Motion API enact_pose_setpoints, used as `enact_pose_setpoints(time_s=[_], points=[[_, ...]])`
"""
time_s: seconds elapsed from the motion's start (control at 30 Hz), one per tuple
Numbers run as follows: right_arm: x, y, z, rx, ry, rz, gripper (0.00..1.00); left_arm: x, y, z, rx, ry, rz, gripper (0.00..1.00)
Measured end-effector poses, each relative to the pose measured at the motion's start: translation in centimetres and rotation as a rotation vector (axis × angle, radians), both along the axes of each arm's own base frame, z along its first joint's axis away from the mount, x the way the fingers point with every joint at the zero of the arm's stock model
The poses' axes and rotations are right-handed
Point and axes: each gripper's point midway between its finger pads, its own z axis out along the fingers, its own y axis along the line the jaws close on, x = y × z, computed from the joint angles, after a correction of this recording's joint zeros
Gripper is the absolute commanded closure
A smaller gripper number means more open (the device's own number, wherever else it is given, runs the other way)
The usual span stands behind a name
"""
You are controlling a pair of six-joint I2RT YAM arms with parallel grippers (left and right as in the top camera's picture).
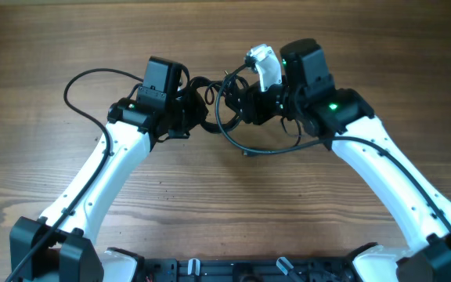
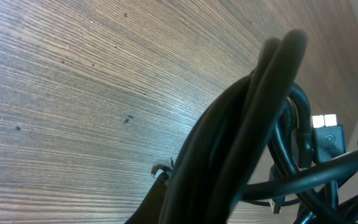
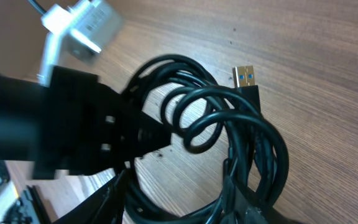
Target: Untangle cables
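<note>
The cables (image 1: 224, 129) are a tangle of thin black loops held up above the wooden table, between my two grippers. One loop sags toward the near side and ends in a small plug (image 1: 245, 153). My left gripper (image 1: 194, 110) is shut on the cables; in the left wrist view a thick bunch of strands (image 2: 247, 124) runs out of the left gripper (image 2: 204, 205). A USB plug (image 2: 325, 121) shows beyond the bunch. My right gripper (image 1: 241, 106) is open. In its wrist view the right gripper (image 3: 180, 183) has its jaws apart, with coils (image 3: 229, 124) lying round them and a USB plug (image 3: 247, 78) beyond.
The left arm's own thicker wire (image 1: 77, 86) arcs over the table at the far left. A white block-shaped piece (image 1: 263, 66) sits by the right wrist and another shows above the left arm's black body (image 3: 61, 124). Bare wood (image 1: 225, 211) lies between the arms.
</note>
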Motion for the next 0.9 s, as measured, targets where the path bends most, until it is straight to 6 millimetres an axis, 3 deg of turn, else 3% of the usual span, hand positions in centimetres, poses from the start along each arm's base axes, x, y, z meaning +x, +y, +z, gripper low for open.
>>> enact_pose_setpoints(time_s=[0.13, 0.4, 0.63, 0.77, 0.83, 0.9], points=[[0.3, 0.1, -1.4, -0.028, 0.008, 0.021, 0.48, -0.1, -0.2, 0.1, -0.002, -0.008, -0.031, 0.96], [1.2, -0.8, -2.1, -0.108, -0.055, 0.01, 0.48, -0.1, -0.1, 0.5, -0.056, 0.002, -0.048, 0.96], [1.5, -0.3, -4.9, -0.154, -0.013, 0.028, 0.5, -0.3, -0.4, 2.0, -0.108, -0.021, -0.063, 0.96], [1.0, 0.6, -5.7, -0.168, -0.004, 0.051, 0.76, -0.3, -0.6, 2.1, -0.12, -0.025, -0.072, 0.96], [1.2, 0.6, -5.8, -0.177, -0.011, 0.041, 0.93, -0.3, -0.5, 2.2, -0.118, -0.028, -0.075, 0.96], [1.5, 0.5, -5.7, -0.171, 0.003, 0.002, 0.96, -0.2, -0.5, 2.2, -0.116, -0.034, -0.072, 0.96]])
